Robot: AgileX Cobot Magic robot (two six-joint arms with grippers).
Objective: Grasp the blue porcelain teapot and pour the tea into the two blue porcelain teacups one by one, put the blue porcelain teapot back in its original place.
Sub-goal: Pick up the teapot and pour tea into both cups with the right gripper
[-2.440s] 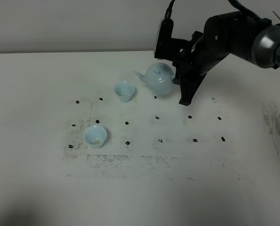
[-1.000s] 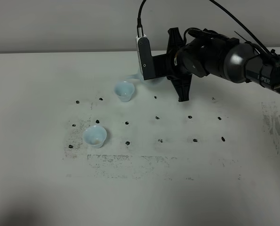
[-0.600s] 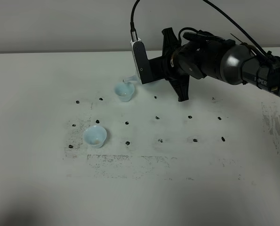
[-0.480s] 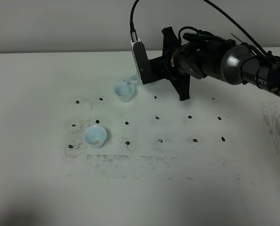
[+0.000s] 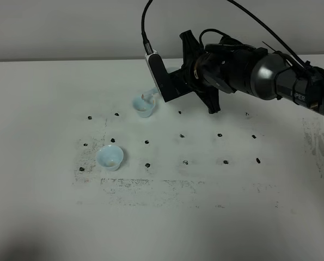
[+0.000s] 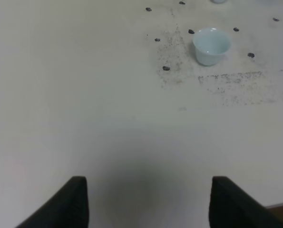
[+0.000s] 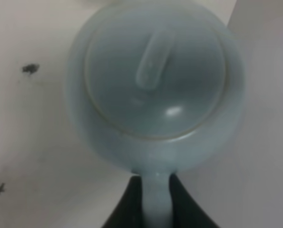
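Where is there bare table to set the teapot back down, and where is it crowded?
Free: the table along its front edge, below the near teacup, and its left side beyond both cups. Right of the black specks is also bare. Crowded: around the far teacup, where the right hand holds the teapot tipped over it.

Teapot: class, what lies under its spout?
A teacup stands under the spout, a brownish streak inside. Its bottom is unclear; in the high view the arm hides most of the teapot.
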